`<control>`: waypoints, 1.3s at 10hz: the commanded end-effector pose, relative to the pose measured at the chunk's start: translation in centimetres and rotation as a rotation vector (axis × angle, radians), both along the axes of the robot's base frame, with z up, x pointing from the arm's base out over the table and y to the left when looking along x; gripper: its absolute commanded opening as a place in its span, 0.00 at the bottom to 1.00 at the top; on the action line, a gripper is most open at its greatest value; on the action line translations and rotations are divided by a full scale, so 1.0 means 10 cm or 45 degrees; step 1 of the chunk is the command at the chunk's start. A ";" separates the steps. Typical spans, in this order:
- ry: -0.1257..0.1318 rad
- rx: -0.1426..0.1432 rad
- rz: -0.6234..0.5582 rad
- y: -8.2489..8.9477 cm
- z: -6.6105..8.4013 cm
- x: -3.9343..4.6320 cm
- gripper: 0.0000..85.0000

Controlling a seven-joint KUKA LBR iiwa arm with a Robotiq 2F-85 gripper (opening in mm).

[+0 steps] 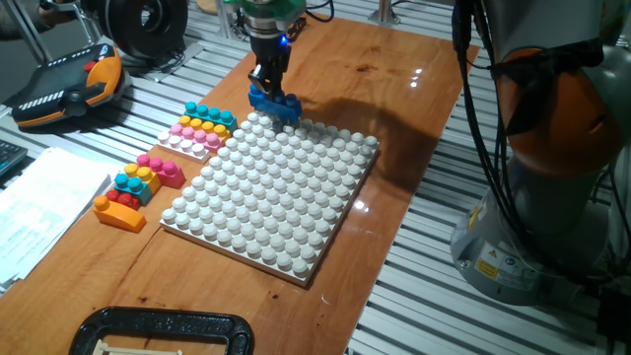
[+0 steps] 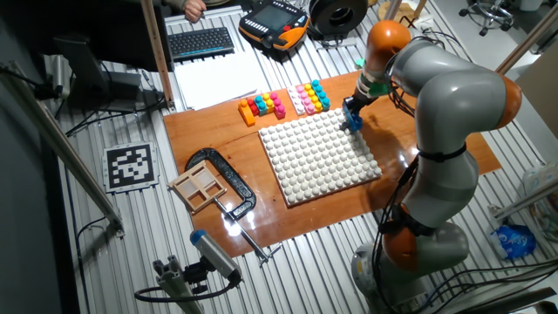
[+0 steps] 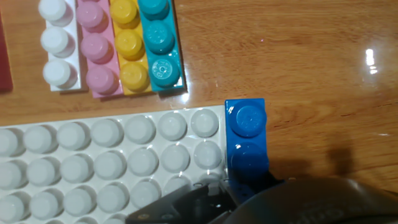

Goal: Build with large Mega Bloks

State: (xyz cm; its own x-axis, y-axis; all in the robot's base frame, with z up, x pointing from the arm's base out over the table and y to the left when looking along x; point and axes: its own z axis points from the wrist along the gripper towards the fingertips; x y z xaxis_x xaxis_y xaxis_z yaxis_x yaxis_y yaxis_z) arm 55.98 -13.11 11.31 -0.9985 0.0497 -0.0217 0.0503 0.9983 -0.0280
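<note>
A dark blue Mega Blok (image 1: 277, 106) hangs at the far corner of the white studded baseplate (image 1: 266, 207). My gripper (image 1: 269, 87) comes down from above and is shut on it. In the hand view the blue brick (image 3: 247, 138) lies lengthwise just off the baseplate's (image 3: 93, 162) right edge, over the wood. Its near end is hidden under my dark fingers (image 3: 186, 204). Cyan (image 3: 160, 43), yellow (image 3: 131, 46) and pink (image 3: 97, 50) bricks lie side by side beyond the plate with a white strip (image 3: 57, 46). From the other fixed view, the gripper (image 2: 351, 113) is at the plate's far right corner.
A cluster of pink, cyan, red and orange bricks (image 1: 138, 185) lies left of the plate. A black clamp (image 1: 158, 330) sits at the near edge. Papers (image 1: 39, 212) and a teach pendant (image 1: 69, 84) are at the left. The arm's base (image 1: 552, 168) stands at the right. A wooden tray (image 2: 202, 185) lies near the clamp.
</note>
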 end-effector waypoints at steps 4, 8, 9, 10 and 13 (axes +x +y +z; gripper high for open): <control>-0.012 0.014 0.001 0.02 -0.10 -0.013 0.00; -0.022 0.018 -0.007 0.06 -0.18 -0.069 0.00; -0.030 0.020 -0.011 0.08 -0.21 -0.079 0.00; -0.034 0.024 -0.013 0.08 -0.24 -0.086 0.00; -0.041 0.034 -0.013 0.08 -0.29 -0.087 0.00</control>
